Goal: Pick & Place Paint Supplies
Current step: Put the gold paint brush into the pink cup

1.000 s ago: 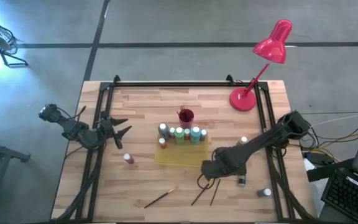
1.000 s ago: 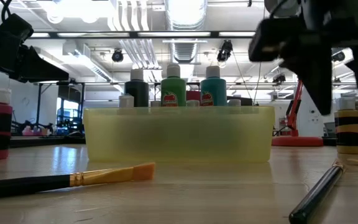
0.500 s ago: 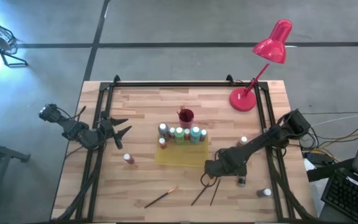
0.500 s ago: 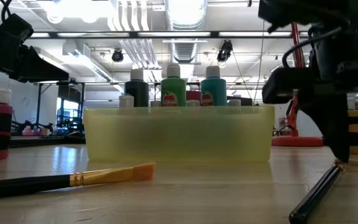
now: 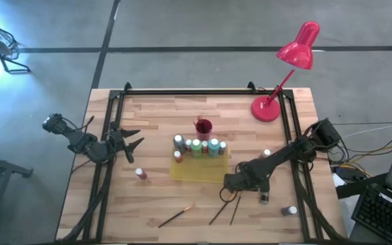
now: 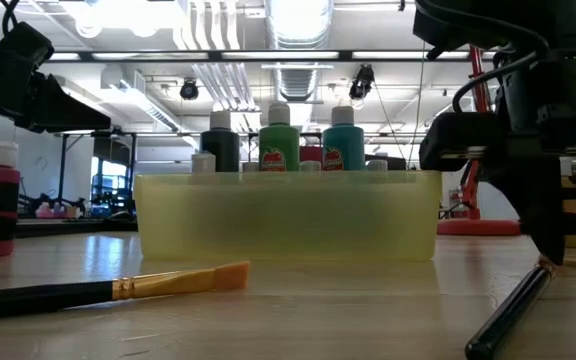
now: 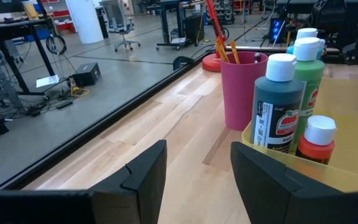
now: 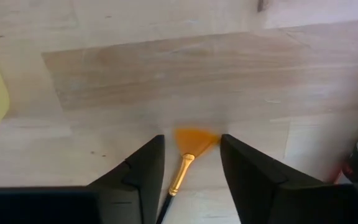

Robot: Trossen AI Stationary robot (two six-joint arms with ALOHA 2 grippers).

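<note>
Wooden table [image 5: 162, 112] is carrying the tray [image 5: 196, 170]; near the tray's corner my right gripper [image 8: 190, 163] is narrowing around a brush [image 8: 185, 160], jaws straddling its orange tip, not yet touching, lower than a second ago. My left gripper [image 7: 197, 177] is waiting open beside the tray.

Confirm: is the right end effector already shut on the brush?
No. In the right wrist view the fingers flank the orange-tipped brush with gaps on both sides.
</note>
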